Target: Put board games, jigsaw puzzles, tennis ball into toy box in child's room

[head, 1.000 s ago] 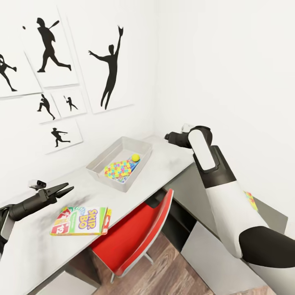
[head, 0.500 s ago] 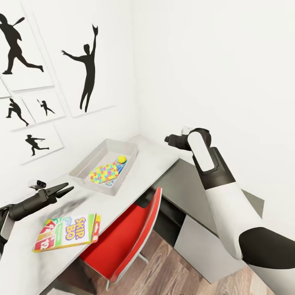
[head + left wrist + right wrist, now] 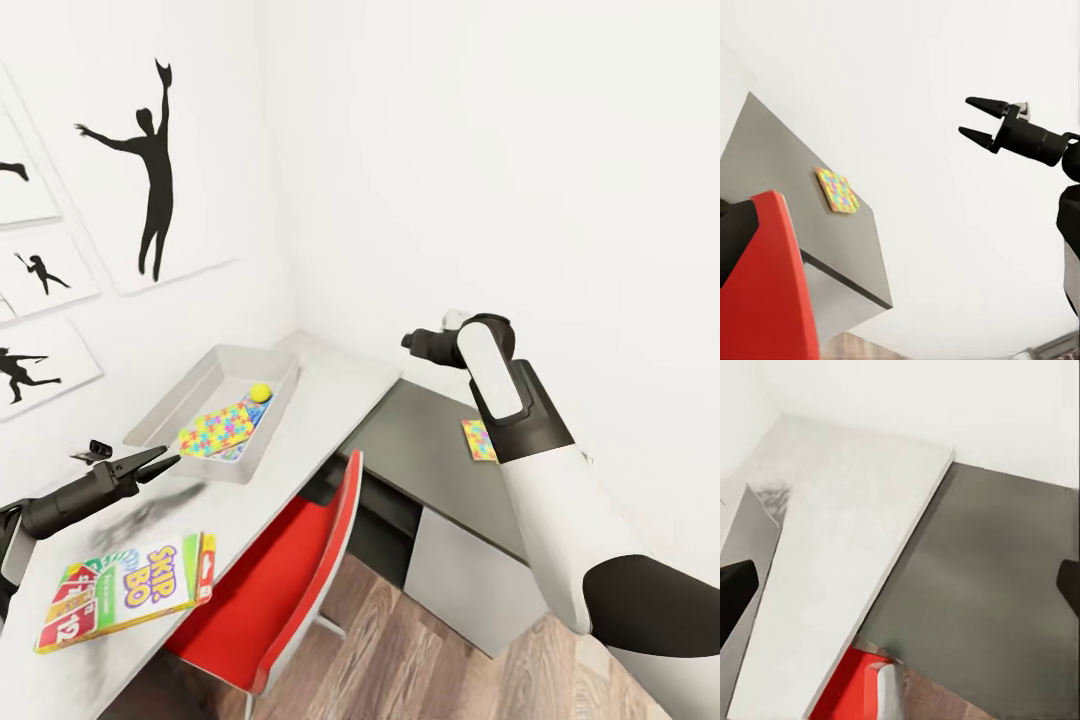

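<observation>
The toy box (image 3: 160, 420) sits on the table (image 3: 330, 385) near the wall corner. Inside it lie a jigsaw puzzle (image 3: 213, 428), with a blue edge showing under it, and the tennis ball (image 3: 260, 392). A Skip-Bo board game (image 3: 125, 590) lies flat on the table's near end. My left gripper (image 3: 170, 458) hovers open and empty between the game and the box. A second jigsaw puzzle (image 3: 478, 440) (image 3: 836, 190) lies on the dark grey shelf section (image 3: 420, 440). My right gripper (image 3: 964, 116) is open and empty, raised above that end of the table.
A red-and-white swivel chair (image 3: 290, 560) is tucked under the table, its back close to the edge. White walls close off the far side and the corner, with black silhouette prints (image 3: 150, 190) on the left wall. Wood-plank floor (image 3: 420, 660) lies below.
The camera has swung right, so the whole scene has slid left. The second jigsaw puzzle on the dark shelf now shows beside my right arm. Both arms hold their pose.
</observation>
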### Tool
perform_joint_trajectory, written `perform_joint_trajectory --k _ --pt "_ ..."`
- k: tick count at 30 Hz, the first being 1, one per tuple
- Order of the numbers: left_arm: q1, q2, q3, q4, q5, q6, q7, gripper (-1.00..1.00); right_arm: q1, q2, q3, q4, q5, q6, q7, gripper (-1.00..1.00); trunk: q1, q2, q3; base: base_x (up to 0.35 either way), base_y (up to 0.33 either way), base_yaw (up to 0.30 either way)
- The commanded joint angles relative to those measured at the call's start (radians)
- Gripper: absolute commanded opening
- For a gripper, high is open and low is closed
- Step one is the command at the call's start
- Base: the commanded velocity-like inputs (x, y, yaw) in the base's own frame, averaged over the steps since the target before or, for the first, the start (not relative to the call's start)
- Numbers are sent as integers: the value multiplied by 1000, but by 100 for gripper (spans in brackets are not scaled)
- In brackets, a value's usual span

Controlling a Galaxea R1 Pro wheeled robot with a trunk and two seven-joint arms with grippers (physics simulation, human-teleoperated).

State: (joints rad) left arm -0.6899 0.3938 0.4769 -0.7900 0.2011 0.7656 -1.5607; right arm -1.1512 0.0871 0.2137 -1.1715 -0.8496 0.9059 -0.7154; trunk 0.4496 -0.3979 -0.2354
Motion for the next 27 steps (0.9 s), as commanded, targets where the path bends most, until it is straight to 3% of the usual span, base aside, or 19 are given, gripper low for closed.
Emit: perform_joint_trajectory --k 1,10,27 --pt "0 0 0 0 0 11 -4 100 -1 0 1 3 -9 1 -10 100 0 -2 -2 -129 98 -285" --pt "0 0 0 0 1 11 -4 100 -1 0 1 10 -8 1 -13 100 0 -2 -1 -77 26 -245" --pt "0 0 0 0 1 11 -4 100 6 7 3 10 -1 1 -15 100 0 -2 -1 -16 7 -19"
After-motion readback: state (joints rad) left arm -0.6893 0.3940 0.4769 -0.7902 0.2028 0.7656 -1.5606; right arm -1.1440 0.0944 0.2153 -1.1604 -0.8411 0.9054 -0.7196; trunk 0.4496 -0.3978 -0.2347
